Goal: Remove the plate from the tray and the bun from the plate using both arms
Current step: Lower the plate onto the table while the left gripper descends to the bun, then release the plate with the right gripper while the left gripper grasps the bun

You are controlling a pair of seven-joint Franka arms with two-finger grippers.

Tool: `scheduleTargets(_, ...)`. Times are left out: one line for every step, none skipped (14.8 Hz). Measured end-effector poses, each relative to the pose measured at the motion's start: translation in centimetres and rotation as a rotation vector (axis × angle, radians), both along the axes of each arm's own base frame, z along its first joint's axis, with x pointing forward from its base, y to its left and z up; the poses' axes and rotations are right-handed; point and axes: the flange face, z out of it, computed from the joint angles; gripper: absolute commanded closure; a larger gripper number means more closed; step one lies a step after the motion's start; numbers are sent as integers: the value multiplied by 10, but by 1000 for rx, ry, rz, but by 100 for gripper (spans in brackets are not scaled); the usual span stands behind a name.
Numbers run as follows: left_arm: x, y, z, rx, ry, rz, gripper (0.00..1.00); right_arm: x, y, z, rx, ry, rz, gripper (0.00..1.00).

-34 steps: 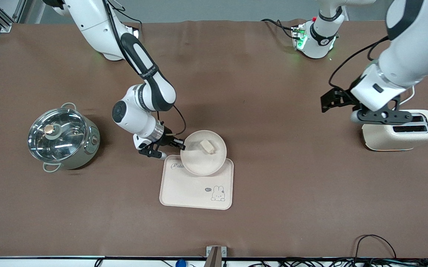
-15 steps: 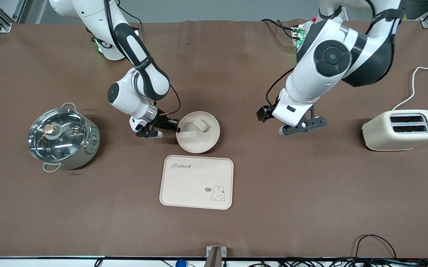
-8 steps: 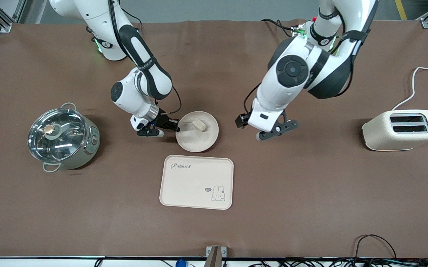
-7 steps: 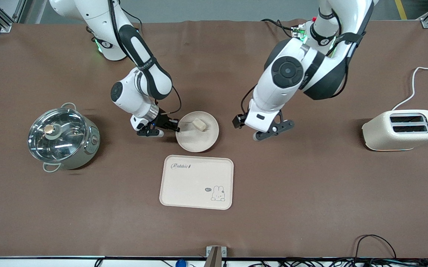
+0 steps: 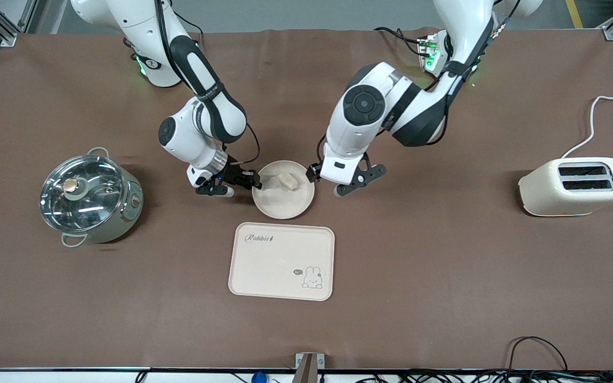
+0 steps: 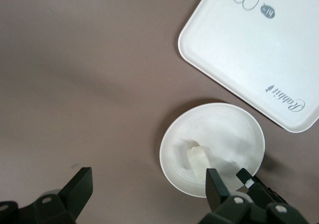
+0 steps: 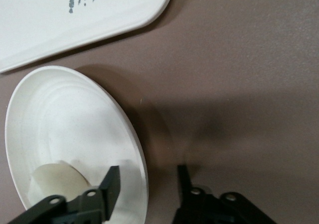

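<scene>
The plate (image 5: 283, 190) has been moved off the tray (image 5: 281, 261) and now rests on the brown table cover, farther from the front camera than the tray. Its rim has just been let go: the right gripper (image 5: 254, 181) is seen with its jaws parted astride that rim. The left gripper (image 5: 314, 175) has been brought beside the plate's other edge, jaws wide. Half the task seems done; the bun (image 5: 288, 181) remains on the plate. The plate is smooth, round and shallow; the tray is flat with rounded corners; the bun looks soft, though its texture is blurred.
</scene>
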Motion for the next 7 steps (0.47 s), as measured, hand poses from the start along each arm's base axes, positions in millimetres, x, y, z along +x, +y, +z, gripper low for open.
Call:
scheduleTargets(-3,-7,-7,-1,1,15,0,1,0,1,2,-2,-4,40)
scheduleTargets(-6,-14,-15,-4,0,29,0,3,-1,4,5,-6,-9,40)
scheduleTargets(-11,-22,-26,-1,-1,37,0,6,-3,9,14,-8,-16,40)
scheduleTargets(-16,-31,-39,10,-7,47,0,10,-7,15,27,-7,-24,40)
scheduleTargets(-22,-41,-54,26,-18,62,1,15,-12,21,43,-7,-33,40)
scheduleTargets(-27,-49,-69,42,-29,84,2,21,-19,29,56,-9,-42,36)
scheduleTargets(-31,-58,-82,54,-33,105,2,26,-25,35,66,-15,-48,30)
